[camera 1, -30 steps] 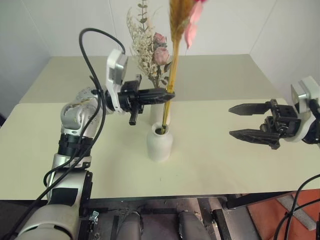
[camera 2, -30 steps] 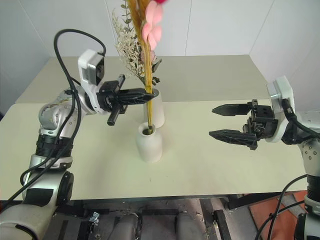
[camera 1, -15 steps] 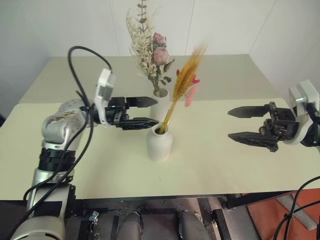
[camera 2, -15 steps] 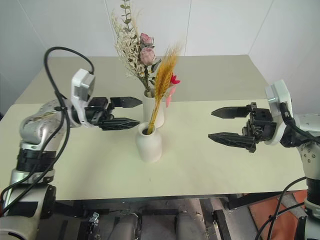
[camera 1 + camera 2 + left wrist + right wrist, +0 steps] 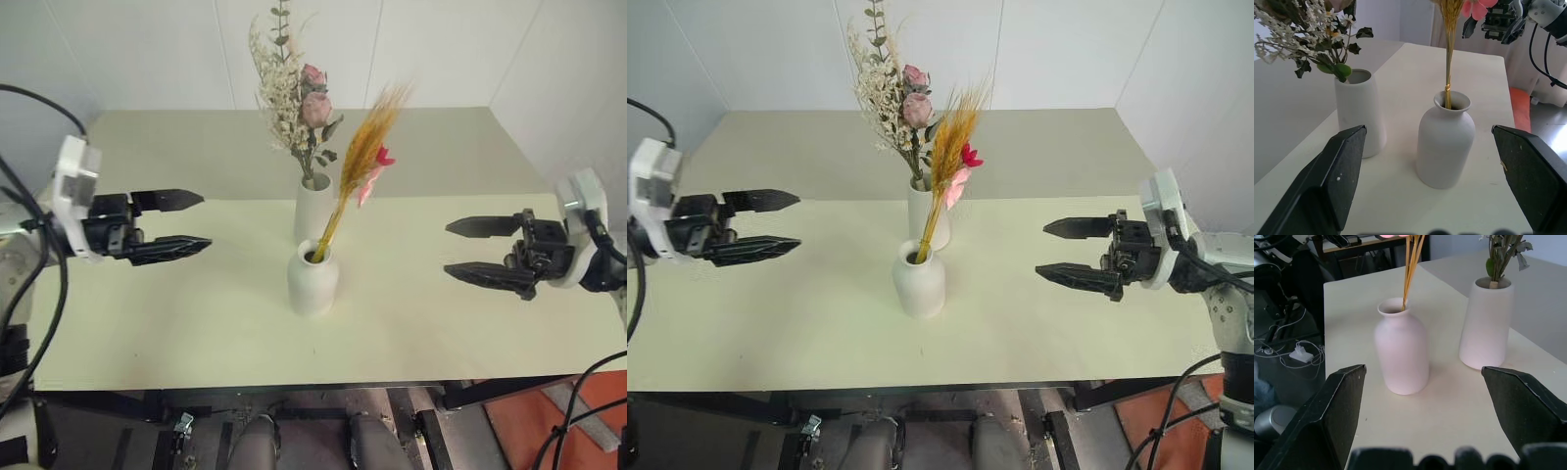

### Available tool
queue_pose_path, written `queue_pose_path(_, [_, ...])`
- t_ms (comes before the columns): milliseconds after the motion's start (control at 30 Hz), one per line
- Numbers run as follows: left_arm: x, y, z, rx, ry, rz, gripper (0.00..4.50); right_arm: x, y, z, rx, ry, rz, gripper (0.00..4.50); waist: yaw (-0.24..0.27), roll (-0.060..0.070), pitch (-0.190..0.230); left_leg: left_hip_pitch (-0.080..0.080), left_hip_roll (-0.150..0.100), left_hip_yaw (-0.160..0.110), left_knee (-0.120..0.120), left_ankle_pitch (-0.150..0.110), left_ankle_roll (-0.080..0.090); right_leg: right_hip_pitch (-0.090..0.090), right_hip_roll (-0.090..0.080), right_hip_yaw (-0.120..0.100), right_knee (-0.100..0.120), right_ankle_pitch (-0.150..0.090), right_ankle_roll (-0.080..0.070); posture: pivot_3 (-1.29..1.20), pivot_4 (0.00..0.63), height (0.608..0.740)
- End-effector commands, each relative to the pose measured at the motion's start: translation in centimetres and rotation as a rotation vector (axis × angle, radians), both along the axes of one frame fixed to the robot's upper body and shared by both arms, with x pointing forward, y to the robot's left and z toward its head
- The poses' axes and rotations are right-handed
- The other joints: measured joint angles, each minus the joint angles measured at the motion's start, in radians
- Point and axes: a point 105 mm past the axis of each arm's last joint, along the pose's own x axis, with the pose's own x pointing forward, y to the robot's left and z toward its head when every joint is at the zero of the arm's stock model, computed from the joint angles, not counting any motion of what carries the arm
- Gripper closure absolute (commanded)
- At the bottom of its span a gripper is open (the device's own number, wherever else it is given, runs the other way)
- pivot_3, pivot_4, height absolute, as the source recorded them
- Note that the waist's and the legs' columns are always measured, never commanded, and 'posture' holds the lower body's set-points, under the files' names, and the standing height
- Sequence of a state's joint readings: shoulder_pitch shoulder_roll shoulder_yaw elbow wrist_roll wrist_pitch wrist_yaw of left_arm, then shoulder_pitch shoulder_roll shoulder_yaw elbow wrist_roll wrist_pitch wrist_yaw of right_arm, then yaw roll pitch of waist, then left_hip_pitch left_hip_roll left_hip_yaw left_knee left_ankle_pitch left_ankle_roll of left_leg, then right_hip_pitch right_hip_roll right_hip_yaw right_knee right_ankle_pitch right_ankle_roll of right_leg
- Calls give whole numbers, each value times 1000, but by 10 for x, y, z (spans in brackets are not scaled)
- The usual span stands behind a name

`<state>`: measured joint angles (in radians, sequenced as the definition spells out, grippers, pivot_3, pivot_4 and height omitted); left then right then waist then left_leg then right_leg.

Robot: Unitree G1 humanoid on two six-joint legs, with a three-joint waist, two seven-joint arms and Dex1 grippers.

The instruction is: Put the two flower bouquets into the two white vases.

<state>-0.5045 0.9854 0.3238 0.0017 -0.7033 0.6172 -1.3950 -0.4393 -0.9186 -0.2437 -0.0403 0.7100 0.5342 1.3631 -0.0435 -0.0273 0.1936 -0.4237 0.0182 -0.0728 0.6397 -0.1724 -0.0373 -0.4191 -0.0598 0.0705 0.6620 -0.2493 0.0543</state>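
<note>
the golden-yellow grass bundle point(image 5: 361, 166) is seen standing in the squat rounded vase point(image 5: 313, 277) near the middle of the table point(image 5: 196, 323), its stems dropped through the narrow neck and its head leaned to the right. just behind, on the far side, the bushy bouquet point(image 5: 294, 103) of cream sprigs and pink roses is held upright in the tall cylinder vase point(image 5: 315, 208). the two vases are set close together, but whether they touch cannot be told.

the left gripper point(image 5: 176, 223) is held at the left of the table, well apart from the vases, with its fingers spread wide and nothing between them. the right gripper point(image 5: 485, 250) is held at the right, likewise spread wide and empty, pointed toward the middle.

the task is judged to be done, since both bunches are seated. the remaining risk is judged to lie with the grass bundle: it is top-heavy and leaned over, so the squat vase could be tipped, or the bundle pulled out, if the table is jolted or an arm is swung back through the blooms. the near vase could also be knocked against the far one.
</note>
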Motion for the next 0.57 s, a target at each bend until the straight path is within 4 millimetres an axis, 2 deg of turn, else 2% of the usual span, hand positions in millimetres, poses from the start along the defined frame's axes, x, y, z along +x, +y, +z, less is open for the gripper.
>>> queue_pose_path(33, [-13, 2, 14, 12, -63, 4, 31, 5, -2, 12, -6, -69, -20, 0, 0, 0, 0, 0, 0, 0, 0, 0, 0, 0, 0, 0, 0, 0, 0, 0, 150, 740])
queue_pose_path(300, [-19, -9, 10, -16, -63, 17, 31, 22, -2, 10, -26, -77, -91, 0, 1, 0, 0, 0, 0, 0, 0, 0, 0, 0, 0, 0, 0, 0, 0, 0, 150, 740])
queue_pose_path(567, [-20, -14, 8, -42, -57, 25, 31, 24, -6, 16, -21, -87, -119, 0, 0, 0, 0, 0, 0, 1, 0, 0, 0, 0, 0, 0, 0, 1, -2, 0, 150, 740])
